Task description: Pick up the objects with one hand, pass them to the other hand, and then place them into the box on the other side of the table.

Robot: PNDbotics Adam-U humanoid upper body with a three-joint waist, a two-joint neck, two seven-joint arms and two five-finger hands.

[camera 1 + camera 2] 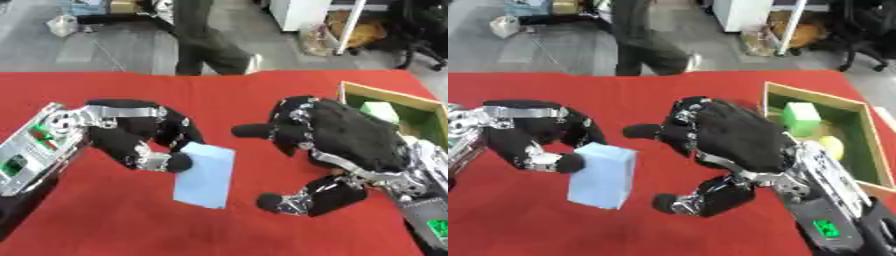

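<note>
A light blue block hangs above the red table, pinched at its upper left by my left hand, whose fingers and thumb curl round it. My right hand hovers just to the block's right, with fingers and thumb spread apart and nothing between them; a small gap shows between it and the block. A wooden box with a green inside stands at the table's right edge. It holds a green cube and a pale yellow round thing.
The red cloth covers the whole table. A person walks past beyond the far edge, among floor clutter and furniture.
</note>
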